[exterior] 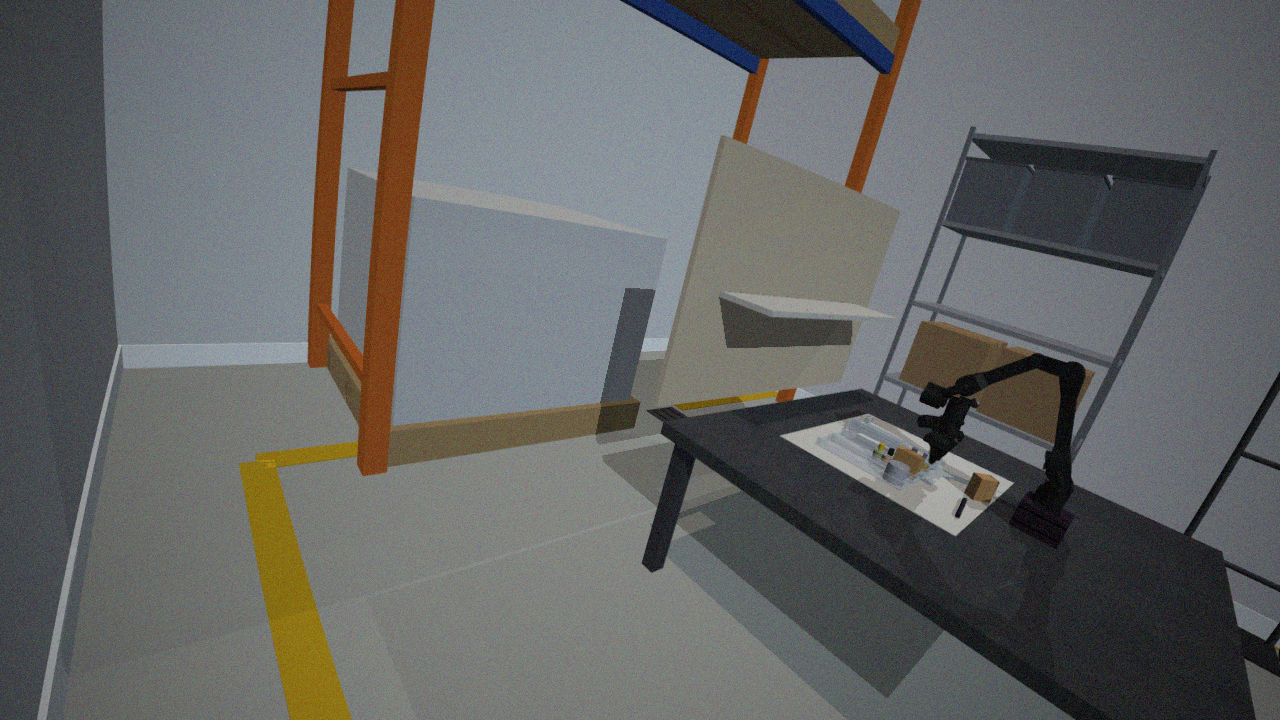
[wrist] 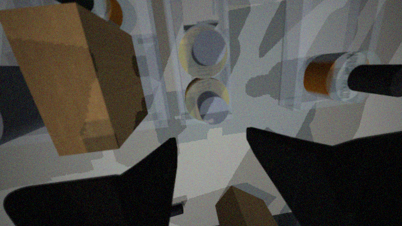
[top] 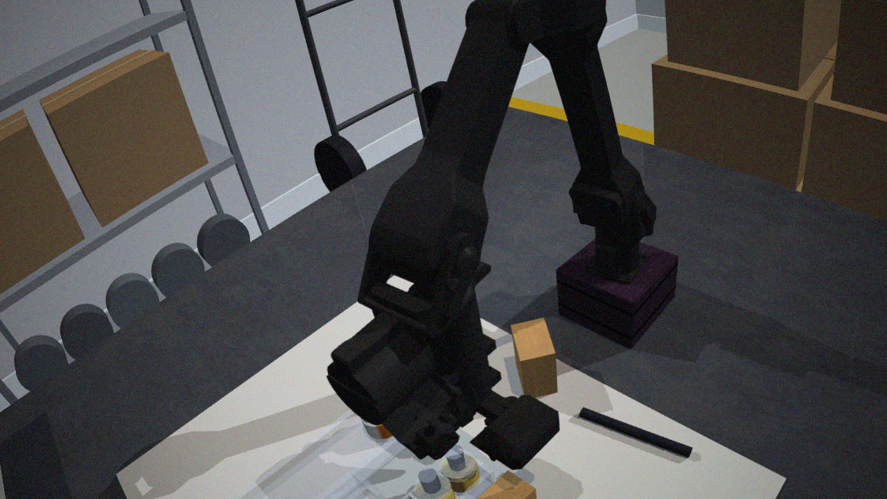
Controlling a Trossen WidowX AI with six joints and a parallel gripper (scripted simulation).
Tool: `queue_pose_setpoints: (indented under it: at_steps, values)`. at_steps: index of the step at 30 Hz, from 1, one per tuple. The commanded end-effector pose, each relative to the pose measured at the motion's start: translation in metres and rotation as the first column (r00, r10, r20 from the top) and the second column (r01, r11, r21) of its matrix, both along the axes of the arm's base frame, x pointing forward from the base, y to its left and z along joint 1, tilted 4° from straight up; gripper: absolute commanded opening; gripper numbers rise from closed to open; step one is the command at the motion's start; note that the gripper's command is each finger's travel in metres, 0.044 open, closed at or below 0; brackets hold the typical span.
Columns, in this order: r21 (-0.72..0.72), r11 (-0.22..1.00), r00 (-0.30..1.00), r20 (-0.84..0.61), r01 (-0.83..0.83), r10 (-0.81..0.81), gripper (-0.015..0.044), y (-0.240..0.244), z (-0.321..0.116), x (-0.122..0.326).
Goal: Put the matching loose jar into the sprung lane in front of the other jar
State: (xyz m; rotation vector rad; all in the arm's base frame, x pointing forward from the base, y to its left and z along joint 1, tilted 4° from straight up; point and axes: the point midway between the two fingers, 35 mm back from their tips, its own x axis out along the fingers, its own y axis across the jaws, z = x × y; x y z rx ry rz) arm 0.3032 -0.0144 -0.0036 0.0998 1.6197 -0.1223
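Observation:
Two matching jars with pale yellow contents and grey caps stand in a row in a clear-walled lane. The front jar appears upright at the lane's front end. The rear jar stands close behind it, with the dark edge of the pusher plate at its back. The low front stop is clear and hard to make out. My gripper is open and empty. Its fingertips are apart, in front of and above the front jar in the wrist view, holding neither jar.
An orange-brown jar with a black cap stands at a neighbouring lane; another is at upper left. A tall cardboard box stands left of the jars. A second box and a black rod are nearer the arm base.

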Motion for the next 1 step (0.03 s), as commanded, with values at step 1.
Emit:
queue_pose_setpoints:
  at_steps: [1]
  values:
    - [0.0,1.0,1.0,-0.002,0.004,-0.004,0.0275,0.0023,0.0005,-0.0154]
